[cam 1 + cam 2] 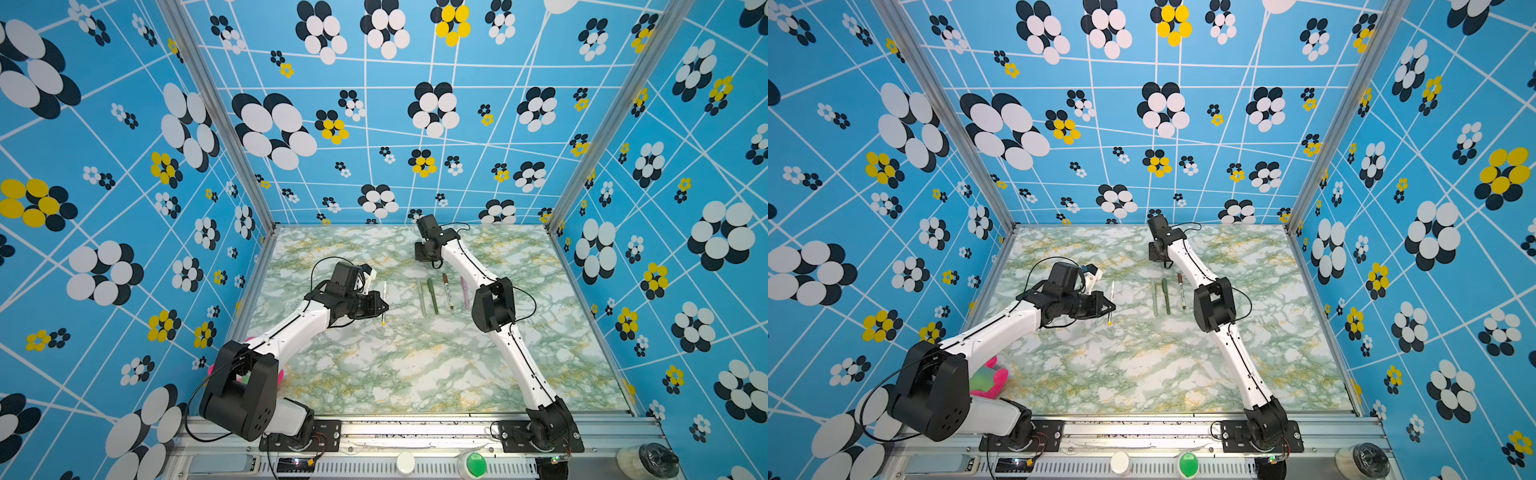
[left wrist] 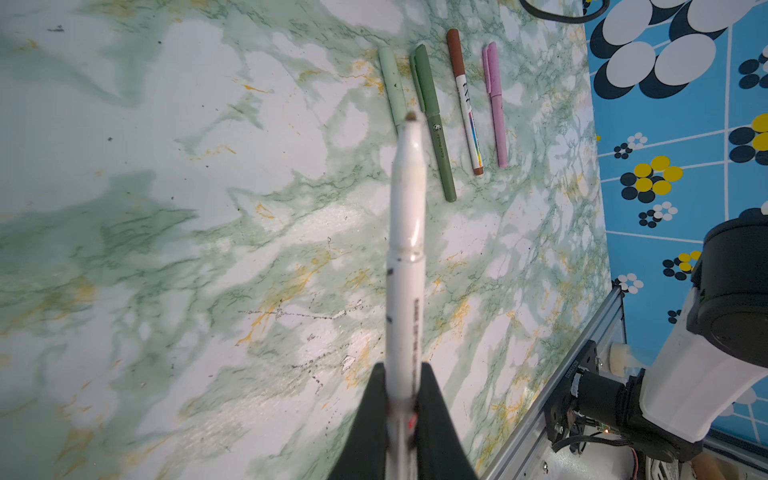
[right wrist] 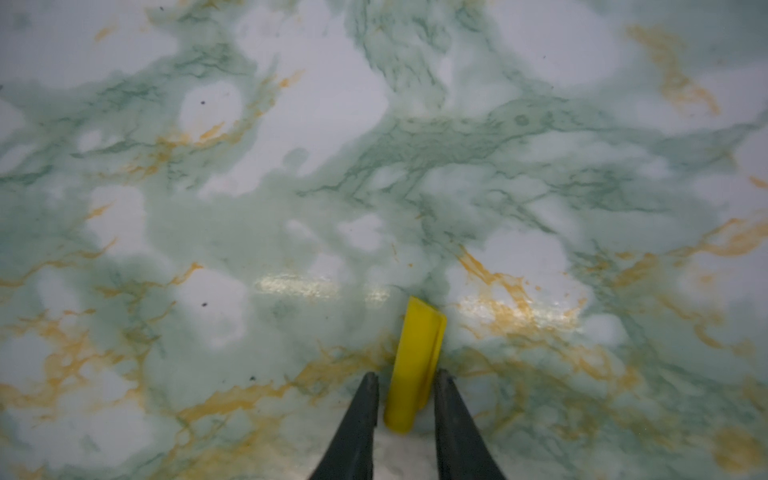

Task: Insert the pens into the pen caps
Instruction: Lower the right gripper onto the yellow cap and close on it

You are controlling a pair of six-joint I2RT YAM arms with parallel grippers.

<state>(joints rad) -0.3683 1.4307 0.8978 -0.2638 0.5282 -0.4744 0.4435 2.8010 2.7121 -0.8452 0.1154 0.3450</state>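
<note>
1. Grips white-yellow pen (image 2: 405,232) in left tool (image 2: 401,374), jaws closed tight on the barrel.
2. Leaves the pen's dark tip bare, sticking out well past the fingers and aimed toward the row of other pens in left wrist view.
3. Places that pen left of desk (image 1: 415,374) middle in both top views, running far-to-near, yellow end toward the near edge. Lifted off the desk.
4. Straddles yellow cap (image 3: 415,357) with right tool (image 3: 407,376), jaws partly apart, one finger on each side. Shows a sliver of desk between one finger and the cap, so not clamped. Cannot tell whether the other finger touches.
5. Puts the yellow cap flat on the desk, far side, beyond the row of pens. Hides cap and right tool under the wrist in both top views.
6. Lines up four capped pens side by side at mid-desk, close but apart: pale green pen (image 2: 392,83), dark green pen (image 2: 432,120), brown-marked white pen (image 2: 467,108), pink pen (image 2: 496,108).
7. Keeps each cap on the far end of its pen, colour matching.
8. Shows a pink and green plush toy (image 1: 992,380) at the near left corner, partly behind the left arm.
</note>
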